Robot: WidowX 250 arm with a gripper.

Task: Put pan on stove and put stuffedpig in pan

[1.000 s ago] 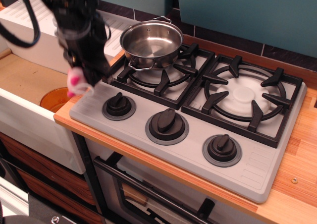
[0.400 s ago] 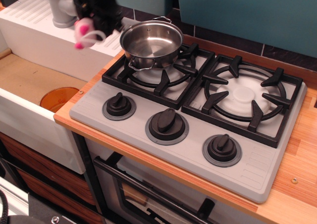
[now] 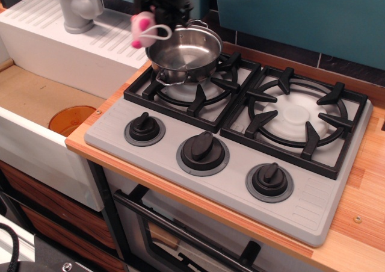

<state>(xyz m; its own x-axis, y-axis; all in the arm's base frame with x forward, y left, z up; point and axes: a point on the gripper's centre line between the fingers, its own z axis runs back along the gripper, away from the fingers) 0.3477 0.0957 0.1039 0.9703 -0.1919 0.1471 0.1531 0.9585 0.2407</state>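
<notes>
The steel pan [image 3: 183, 55] is sitting on the left burner grate of the grey stove [image 3: 234, 145], its wire handles pointing front and back. Just above and to the left of its rim, the black gripper [image 3: 157, 10] is hanging at the top edge of the view, gripping the little pink pig [image 3: 142, 29], whose white string loop is dangling toward the pan. The pig is hovering in the air beside the pan, over the white ribbed drainboard [image 3: 72, 40], near the grey faucet [image 3: 78, 7].
</notes>
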